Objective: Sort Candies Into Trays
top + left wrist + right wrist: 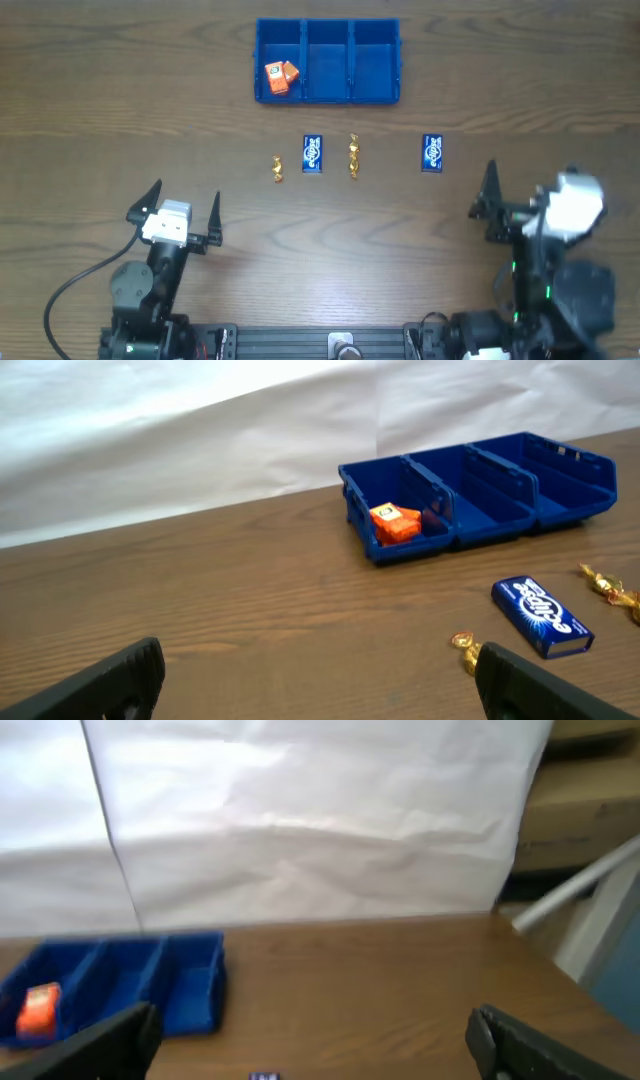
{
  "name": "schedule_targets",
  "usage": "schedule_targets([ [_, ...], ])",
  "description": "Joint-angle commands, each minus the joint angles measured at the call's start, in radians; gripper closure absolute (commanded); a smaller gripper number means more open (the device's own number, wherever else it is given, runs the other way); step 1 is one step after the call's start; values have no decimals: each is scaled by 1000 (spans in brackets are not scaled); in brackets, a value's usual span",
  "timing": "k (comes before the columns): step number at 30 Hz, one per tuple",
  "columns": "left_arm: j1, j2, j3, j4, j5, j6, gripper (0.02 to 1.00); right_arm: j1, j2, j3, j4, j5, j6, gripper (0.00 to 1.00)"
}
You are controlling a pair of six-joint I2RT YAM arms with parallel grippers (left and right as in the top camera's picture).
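A blue three-compartment tray stands at the far middle of the table, with orange candies in its left compartment. In front of it lie a row of sweets: a gold-wrapped candy, a blue candy bar, a pair of gold candies and a second blue bar. My left gripper rests open near the front left, well short of the row. My right gripper is open at the front right. The left wrist view shows the tray, the orange candies and a blue bar.
The brown wooden table has free room on both sides of the candy row and between the grippers. White sheeting hangs behind the table's far edge. Cardboard and a metal frame stand off to the right beyond the table.
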State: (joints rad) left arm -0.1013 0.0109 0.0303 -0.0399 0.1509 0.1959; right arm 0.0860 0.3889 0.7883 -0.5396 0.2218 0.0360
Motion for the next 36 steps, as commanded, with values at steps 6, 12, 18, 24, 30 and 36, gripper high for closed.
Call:
schedule_targets([
  [6, -4, -6, -26, -25, -4, 6, 23, -2, 715, 426, -342, -26, 110, 3],
  [12, -4, -6, -26, -25, -4, 6, 23, -2, 1067, 549, -389, -93, 137, 3],
  [18, -4, -6, -26, -26, -4, 6, 23, -2, 1267, 548, -373, -166, 147, 3],
  [24, -4, -6, -26, -25, -4, 6, 23, 5, 1426, 547, -368, -210, 149, 3],
  [30, -4, -6, -26, -25, -4, 6, 23, 4, 1495, 536, -354, -209, 159, 3],
  [36, -4, -6, -26, -26, -4, 6, 23, 3, 1543, 496, -292, -208, 158, 3],
])
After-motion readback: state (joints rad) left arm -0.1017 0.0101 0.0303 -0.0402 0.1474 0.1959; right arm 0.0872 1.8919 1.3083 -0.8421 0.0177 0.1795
